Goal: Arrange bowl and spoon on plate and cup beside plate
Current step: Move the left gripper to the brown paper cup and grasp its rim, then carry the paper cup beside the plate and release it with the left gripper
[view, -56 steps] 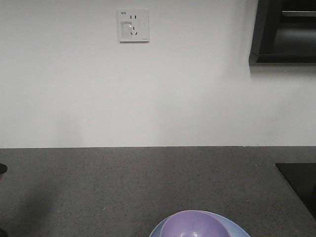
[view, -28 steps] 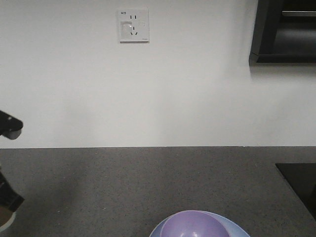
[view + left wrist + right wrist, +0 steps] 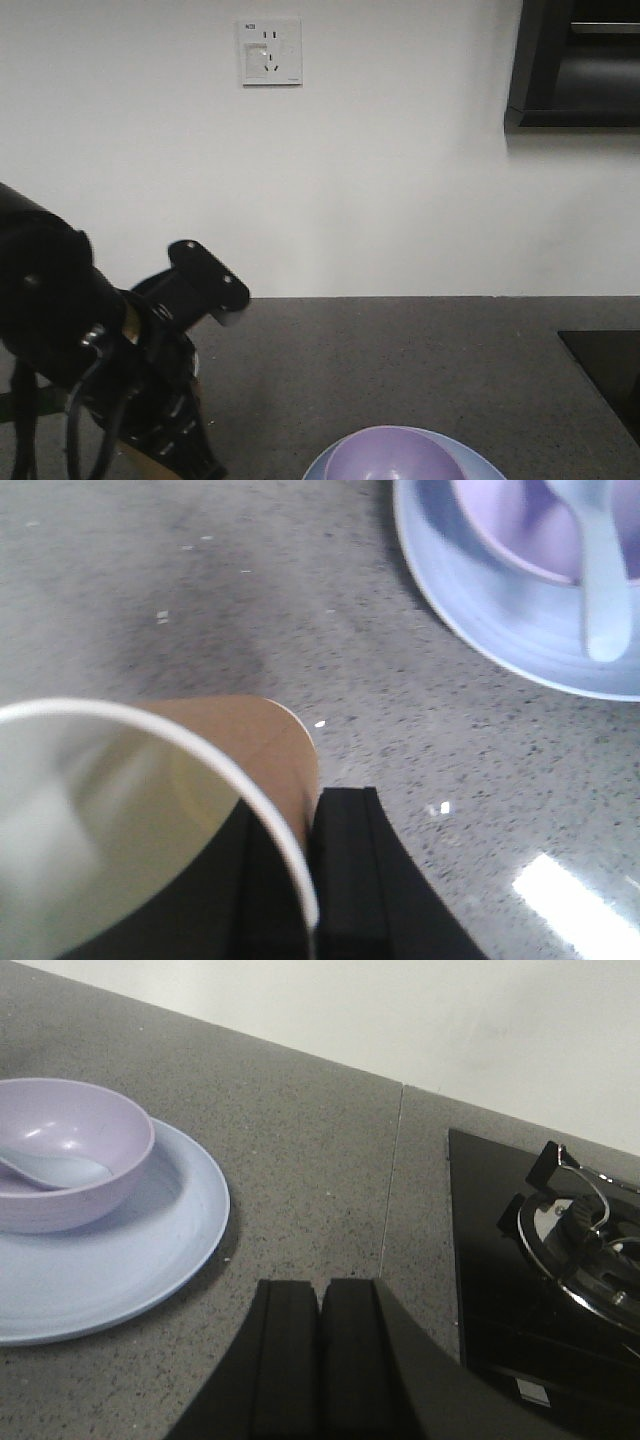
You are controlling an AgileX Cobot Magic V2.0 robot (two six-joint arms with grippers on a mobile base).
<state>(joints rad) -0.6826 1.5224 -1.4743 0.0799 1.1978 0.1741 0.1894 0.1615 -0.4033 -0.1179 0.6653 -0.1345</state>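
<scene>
Cup [image 3: 150, 820] placement is the step in hand: the cream-rimmed, brown-sided paper cup sits gripped by the left gripper [image 3: 300, 880], one dark finger [image 3: 345, 870] pressed against the outer wall and the other inside the rim, jaws drawn narrow on the cup wall. Whether the cup rests on the grey countertop [image 3: 250, 600] or hangs just above it cannot be told. Plate [image 3: 130, 1250] lies near the cup, apart from it, with bare counter between. Bowl [image 3: 65, 1150] stands on the plate, and the spoon [image 3: 600, 570] lies in the bowl with its handle over the rim. Those two parts of the task look complete. Right gripper [image 3: 320, 1360] hovers beside the plate with jaws pressed together, holding nothing, a stove burner [image 3: 575, 1230] on its far side. Judgement: the next move calls for setting the cup upright on the counter just beside the plate, then parting the jaws without tipping it
</scene>
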